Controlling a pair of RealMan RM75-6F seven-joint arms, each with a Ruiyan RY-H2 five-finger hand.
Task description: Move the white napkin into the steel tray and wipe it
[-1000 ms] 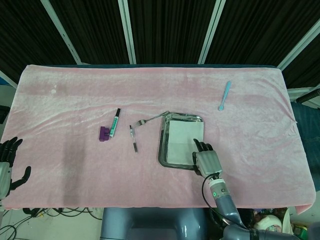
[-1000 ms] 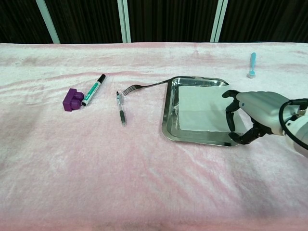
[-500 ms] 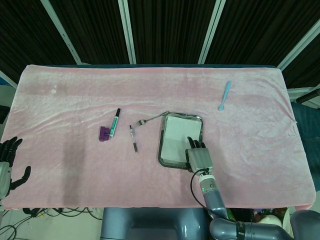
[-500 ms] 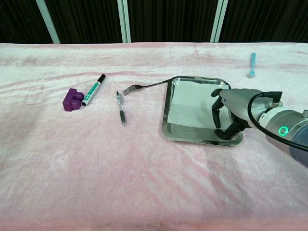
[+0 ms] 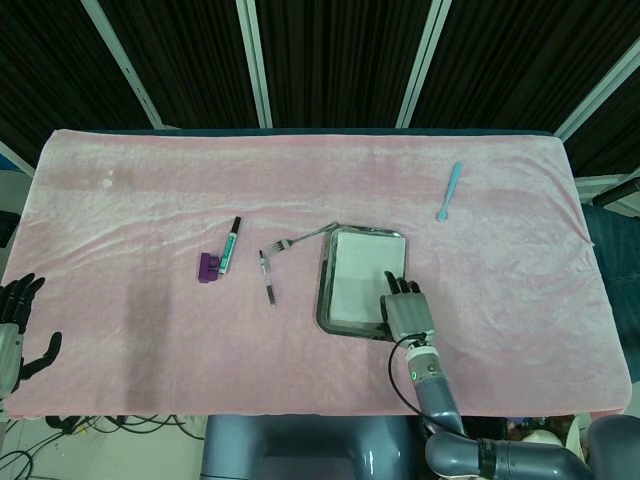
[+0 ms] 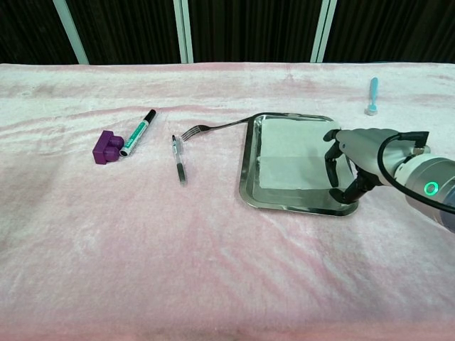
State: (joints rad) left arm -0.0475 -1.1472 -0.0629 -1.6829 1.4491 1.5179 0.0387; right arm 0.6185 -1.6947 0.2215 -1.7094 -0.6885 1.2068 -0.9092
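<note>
Head view: steel tray (image 5: 325, 290) mid-table, holding white napkin (image 5: 355, 272); right hand (image 5: 407, 312) over tray's near right corner, fingers on napkin; left hand (image 5: 18, 330) at table's left edge, fingers spread, holding nothing; marker (image 5: 231, 246) writing unreadable | Chest view: white napkin (image 6: 291, 153) flat in steel tray (image 6: 247, 167); right hand (image 6: 355, 160) fingertips pressing napkin's right edge, grip cannot be told; fork (image 6: 213, 128) touching tray's far left corner

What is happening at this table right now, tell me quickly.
The robot's right hand is down in the steel tray, its fingers pressing on the white napkin that lies flat inside it, in the middle of wiping. The left hand hangs idle off the table's left edge, holding nothing. A fork, pen, marker, purple block and blue tool lie untouched on the pink cloth.
</note>
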